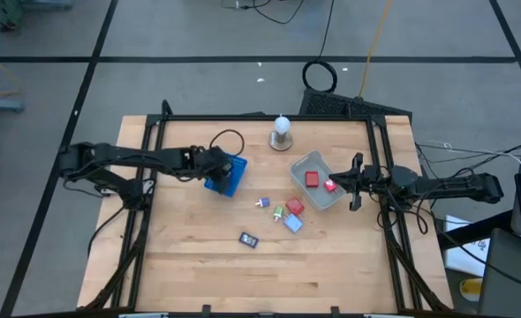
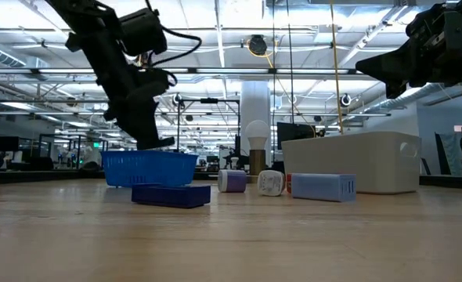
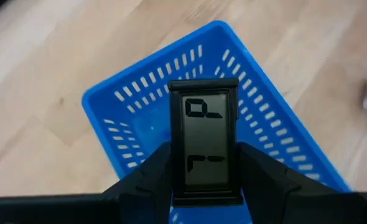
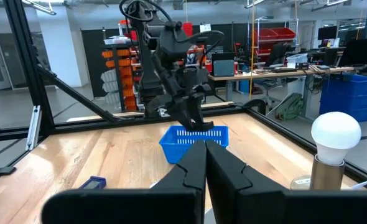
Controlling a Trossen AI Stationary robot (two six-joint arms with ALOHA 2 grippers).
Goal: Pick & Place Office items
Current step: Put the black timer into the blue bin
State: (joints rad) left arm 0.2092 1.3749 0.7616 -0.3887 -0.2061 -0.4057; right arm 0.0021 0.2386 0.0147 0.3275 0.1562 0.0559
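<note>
Risk runs from the dark piece (image 1: 248,238) near the bench's (image 1: 190,265) front, past scattered blocks (image 1: 293,210), to the left hand (image 3: 205,186) pinching a small display (image 3: 204,146) over the blue basket (image 3: 140,118): released off-centre, it could strike the rim and tumble out, while the right hand (image 4: 205,158), pressed together, waits beside the grey tray (image 1: 306,190).

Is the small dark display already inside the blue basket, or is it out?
Out. The left gripper holds the dark display between its fingers, above the blue basket.
</note>
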